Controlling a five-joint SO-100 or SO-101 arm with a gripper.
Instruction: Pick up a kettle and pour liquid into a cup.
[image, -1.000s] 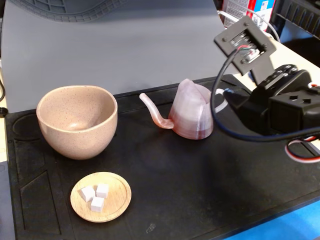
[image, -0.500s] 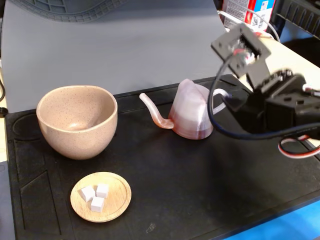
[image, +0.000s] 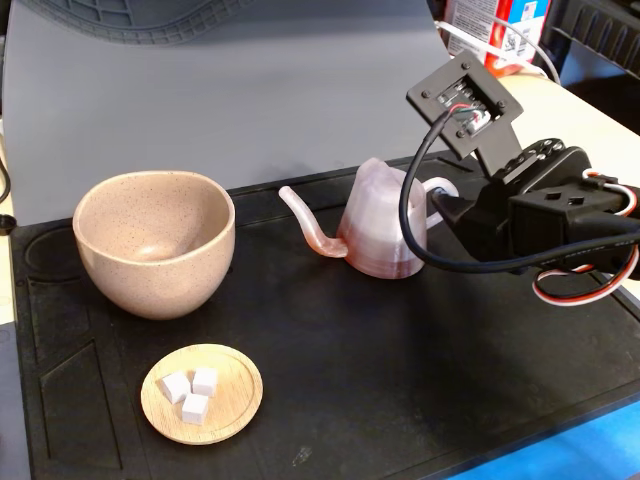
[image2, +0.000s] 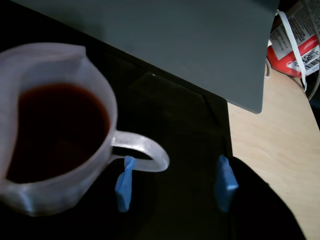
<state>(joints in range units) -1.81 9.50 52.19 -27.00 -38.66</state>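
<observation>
While standing upright on the black mat (image: 400, 400), near its back edge, kettle (image: 383, 225) points its long thin spout (image: 305, 225) left in the fixed view, toward the cup (image: 155, 243), with long axis running left-right from spout to white loop handle (image2: 145, 150). Bare mat between spout tip and cup; more bare mat in front of the kettle. Wooden dish (image: 202, 393) with white cubes (image: 190, 392) near the front edge, below the cup. Gripper (image2: 175, 182) at the kettle's right, fingers spread wide apart: left blue-tipped finger (image2: 124, 184) just under the handle loop, right one (image2: 225, 182) well clear. Seen only from the wrist: dark amber liquid (image2: 55, 130) inside the kettle. Seen only from the fixed camera: spout, cup, dish.
</observation>
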